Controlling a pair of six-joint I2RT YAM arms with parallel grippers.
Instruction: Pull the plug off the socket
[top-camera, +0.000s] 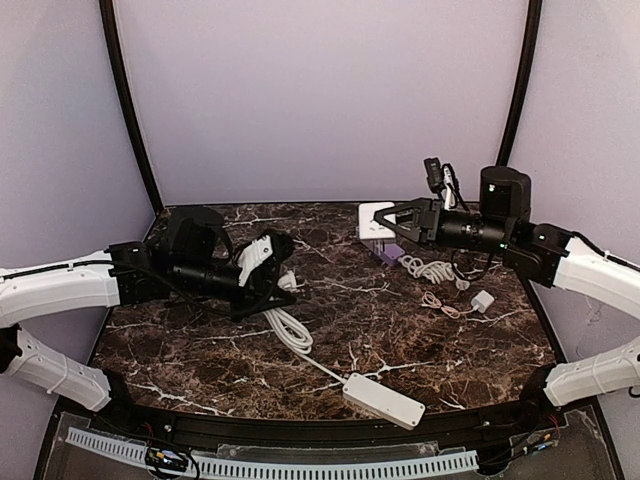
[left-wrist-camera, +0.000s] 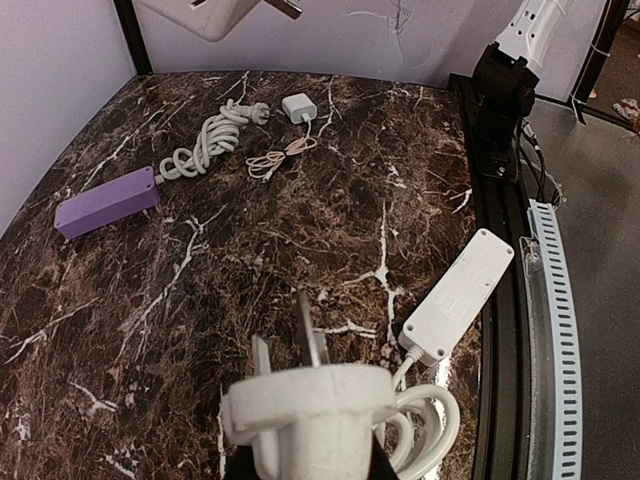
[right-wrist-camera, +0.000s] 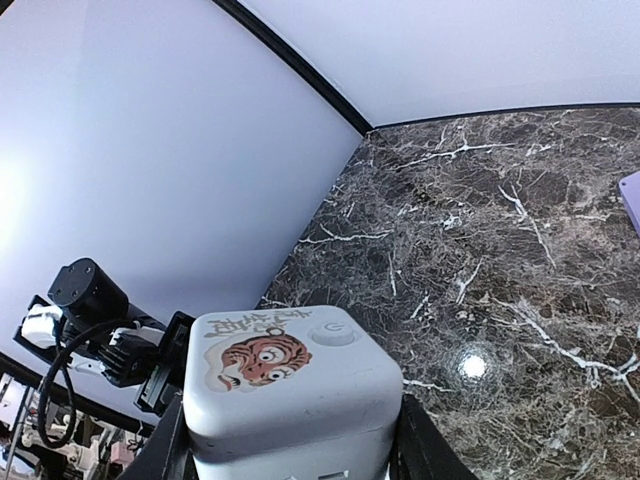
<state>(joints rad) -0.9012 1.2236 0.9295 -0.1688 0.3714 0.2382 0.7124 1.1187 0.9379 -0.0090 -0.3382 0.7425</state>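
Grip is seen on both parts. The plug (left-wrist-camera: 305, 405) sits low at centre of the left wrist view, clamped tight by the left gripper (top-camera: 260, 264), its prongs (left-wrist-camera: 310, 330) bare. The socket (right-wrist-camera: 290, 395), at lower centre of the right wrist view, is pinched by the right gripper (top-camera: 388, 222). Overhead, the two are well apart. Both are judged light, rigid and smooth. The plug's body is the better hold, as its thick cord (top-camera: 290, 330) may drag. The left gripper's fingertips are hidden, but the socket's outlet holes are partly shown.

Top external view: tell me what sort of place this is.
Probably a robot lab workcell: a marble-patterned table boxed in by plain lilac walls, with a slotted cable duct along its near edge.
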